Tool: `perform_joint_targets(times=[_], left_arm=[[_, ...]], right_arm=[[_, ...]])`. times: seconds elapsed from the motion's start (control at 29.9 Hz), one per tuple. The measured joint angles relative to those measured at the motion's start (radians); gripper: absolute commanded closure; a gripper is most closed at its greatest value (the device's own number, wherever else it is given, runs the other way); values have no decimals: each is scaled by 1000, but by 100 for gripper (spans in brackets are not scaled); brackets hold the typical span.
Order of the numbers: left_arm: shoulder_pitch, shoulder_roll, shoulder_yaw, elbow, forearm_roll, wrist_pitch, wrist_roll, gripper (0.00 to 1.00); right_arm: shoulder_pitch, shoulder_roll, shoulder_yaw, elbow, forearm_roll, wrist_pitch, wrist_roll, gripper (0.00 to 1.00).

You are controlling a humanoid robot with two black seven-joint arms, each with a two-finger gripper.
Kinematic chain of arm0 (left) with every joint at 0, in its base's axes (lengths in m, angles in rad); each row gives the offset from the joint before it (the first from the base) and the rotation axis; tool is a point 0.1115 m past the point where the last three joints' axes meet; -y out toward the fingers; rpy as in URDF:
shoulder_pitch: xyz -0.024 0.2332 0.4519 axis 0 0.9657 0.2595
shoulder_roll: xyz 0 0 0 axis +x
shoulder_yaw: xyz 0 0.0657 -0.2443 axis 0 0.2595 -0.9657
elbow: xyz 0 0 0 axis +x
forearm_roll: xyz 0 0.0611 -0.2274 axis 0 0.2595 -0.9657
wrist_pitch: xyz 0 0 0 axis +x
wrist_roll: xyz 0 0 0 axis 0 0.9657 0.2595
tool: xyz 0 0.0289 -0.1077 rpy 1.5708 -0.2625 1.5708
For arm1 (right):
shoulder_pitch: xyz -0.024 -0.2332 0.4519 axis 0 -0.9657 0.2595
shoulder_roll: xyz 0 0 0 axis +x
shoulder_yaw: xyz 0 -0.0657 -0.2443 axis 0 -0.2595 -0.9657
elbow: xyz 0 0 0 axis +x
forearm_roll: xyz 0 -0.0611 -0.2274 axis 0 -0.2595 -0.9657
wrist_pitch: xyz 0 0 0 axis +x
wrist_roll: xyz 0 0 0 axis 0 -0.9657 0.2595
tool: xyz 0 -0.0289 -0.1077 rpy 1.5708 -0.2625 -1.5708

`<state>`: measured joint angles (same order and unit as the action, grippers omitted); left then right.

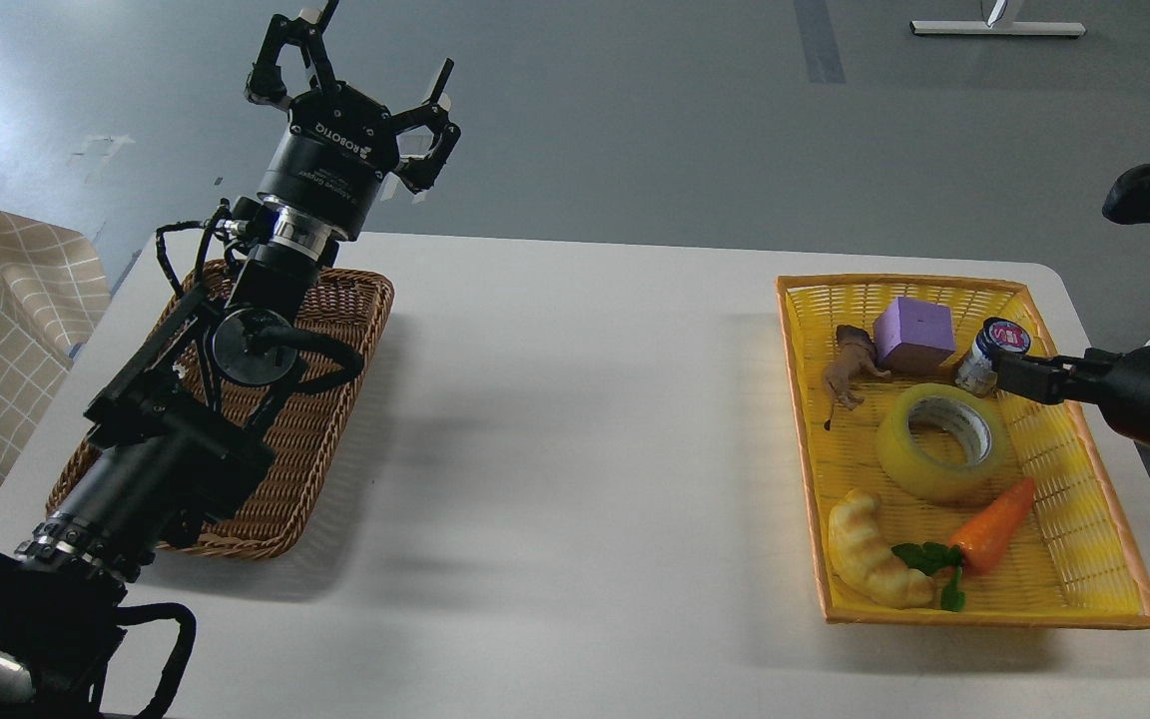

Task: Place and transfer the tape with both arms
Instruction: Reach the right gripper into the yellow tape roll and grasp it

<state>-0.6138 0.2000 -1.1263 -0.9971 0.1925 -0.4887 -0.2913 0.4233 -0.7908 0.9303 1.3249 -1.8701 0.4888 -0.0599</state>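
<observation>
1. Head view: the tape point(942, 441) lies flat in the yellow basket point(1074, 569), between carrot point(994, 524) and purple block point(913, 333).
2. Left gripper point(365, 85) raised above the wicker basket point(320, 439), fingers spread, empty.
3. Right gripper point(1019, 376) above the yellow basket; I cannot tell its state.

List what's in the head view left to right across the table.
Wicker basket → left pincer → toy animal → purple block → tape → yellow basket's right rim.

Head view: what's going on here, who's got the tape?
Nobody yet. The tape lies flat in the yellow basket among a carrot, a croissant toy, a purple block and a small jar. The right gripper reaches in just above it; I cannot tell its state. The left gripper is open, raised over the wicker basket.
</observation>
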Motion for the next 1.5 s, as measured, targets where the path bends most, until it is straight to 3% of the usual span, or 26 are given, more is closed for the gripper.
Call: perform_joint_targets(times=[0.17,0.23,0.53,0.84,1.17,1.27,1.5], left_arm=[[0,1,-2,0,0,0,0,2],[0,1,-3,0,0,0,0,2],[0,1,-7,1,0,0,0,2],[0,1,-7,1,0,0,0,2],[2,-1,-8,1,0,0,0,2],[2,-1,-8,1,0,0,0,2],[2,-1,-7,1,0,0,0,2]], right_arm=[[0,10,-30,-4,-2,0,0,7],[0,12,-38,-4,-3,0,0,13],[0,32,-75,-12,-58,0,0,15],[3,66,-80,-77,-62,0,0,27],[17,88,-128,-92,-60,0,3,79],[23,96,-131,-110,-59,0,3,100],[49,98,-165,-124,-58,0,4,100]])
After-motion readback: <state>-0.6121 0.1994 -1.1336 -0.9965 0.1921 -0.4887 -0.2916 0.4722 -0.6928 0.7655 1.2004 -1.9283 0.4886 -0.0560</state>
